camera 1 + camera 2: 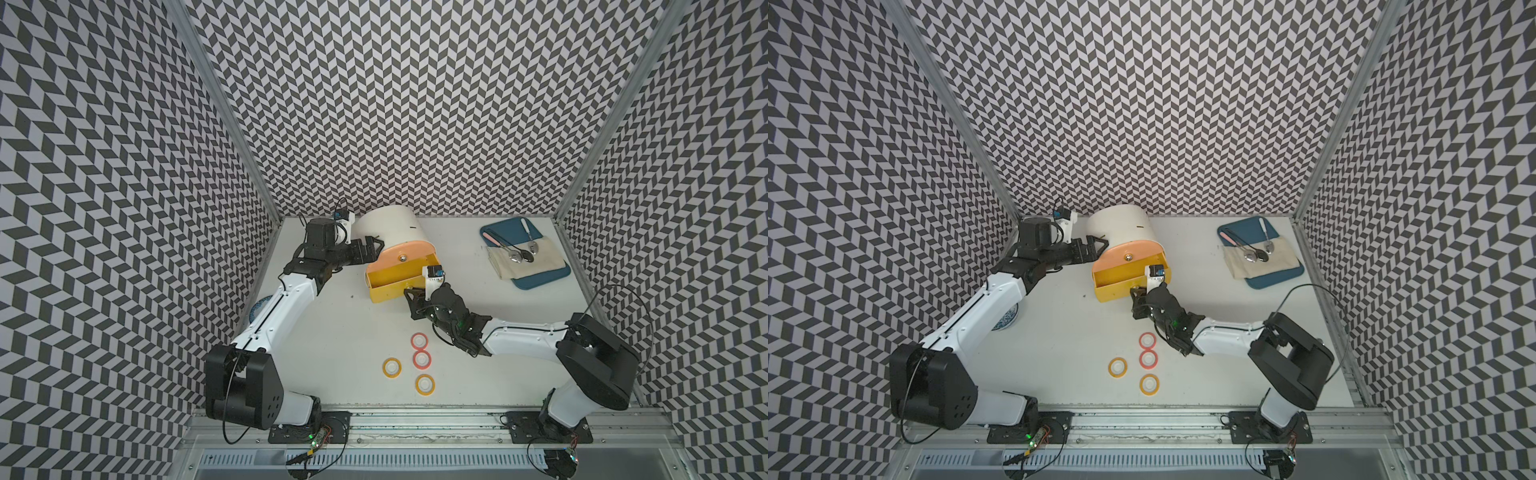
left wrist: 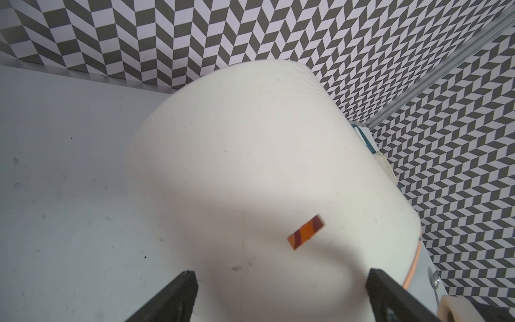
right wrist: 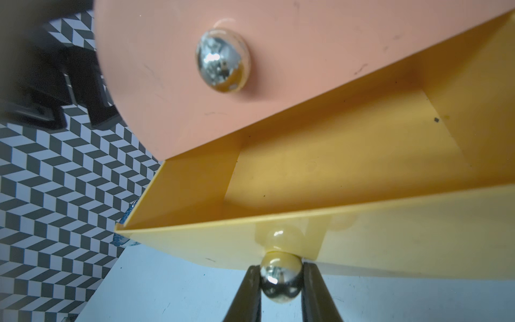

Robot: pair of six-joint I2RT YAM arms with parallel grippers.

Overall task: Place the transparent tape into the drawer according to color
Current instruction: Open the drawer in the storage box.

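Table's [image 1: 1059, 353] bowl [image 1: 1008, 321] (blue) hides under arm [image 1: 984, 309]; right tool [image 3: 281, 274] pinches knob [image 3: 280, 280].

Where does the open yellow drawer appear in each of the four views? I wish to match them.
Top view: yellow drawer near centre, pulled out under the peach drawer.
Top view: near centre as well.
Left wrist: not in it.
Right wrist: fills much of the picture; right gripper shut on its knob.
Shared landmark: peach drawer, only a thin edge in left wrist.

cabinet [image 2: 250, 167]: cream, rounded, fills view
left hand [image 2: 281, 276]: fingers spread wide, flanking cabinet
patch [image 2: 306, 231]: orange-maroon, on cabinet
surface [image 2: 55, 195]: grey, scuffed
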